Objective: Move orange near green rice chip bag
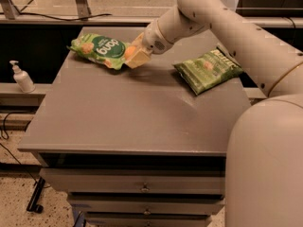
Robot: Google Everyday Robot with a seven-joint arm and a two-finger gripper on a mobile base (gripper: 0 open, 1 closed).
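Between the cream-coloured fingers [140, 59], at the far side of the table [132, 122], the orange [128, 52] is seen pinched. Only part of its skin shows, so the hold is judged probable rather than plainly seen. The gripper [134, 56] is held low over the tabletop, against the end of the green rice chip bag [97, 48] that lies nearer the table's middle. The fruit is thus touching the bag's crinkled edge or just beside it.

The orange is judged light, firm and round, with a smooth skin that may slip. It is best clasped across its widest part and let go only when it is low, since it can be expected to roll. The bag is judged soft and light, easily shoved by a nudge.

Further out, the white arm [203, 13] is stretched across the table. A darker speckled chip bag [208, 71] lies well apart, and a pump bottle [21, 77] stands on a ledge beside the table.
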